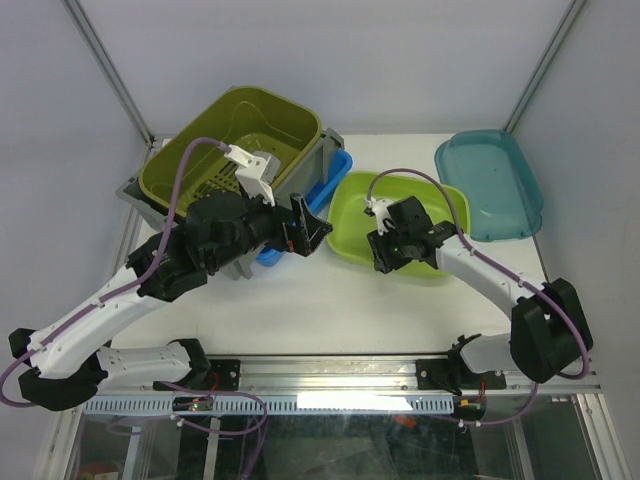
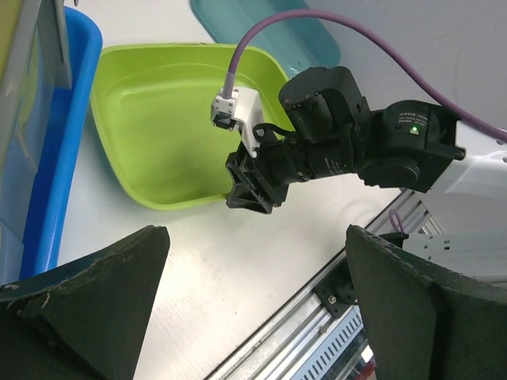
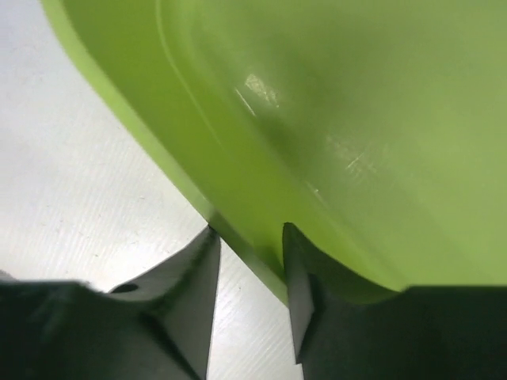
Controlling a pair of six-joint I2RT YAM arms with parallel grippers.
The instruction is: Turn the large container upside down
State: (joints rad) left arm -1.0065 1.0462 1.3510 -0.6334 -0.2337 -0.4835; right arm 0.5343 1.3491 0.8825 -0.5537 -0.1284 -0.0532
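Top view: we find the large container [image 1: 318, 165] right of centre, an olive basket [image 1: 235, 130] in a grey crate rear-left, and the left gripper [image 1: 308, 228] beside it. Left wrist: its fingers [image 2: 103, 293] are spread wide, probably readying a grasp. Right wrist: the right gripper [image 3: 247, 237] is closing around the rim of the lime basin [image 3: 356, 119].

**A:** Top view: bright, even light from overhead. Soft shadows lie under the arms on the white table [image 1: 330, 300], and a glare strip burns out on the front rail [image 1: 340, 400].

**B:** And the wrist views?

**A:** Left: the centre is sharp, while the left gripper [image 2: 257, 309] is dark and defocused. Right: the lime-green tub [image 3: 356, 119] is blurred and carries small highlights.
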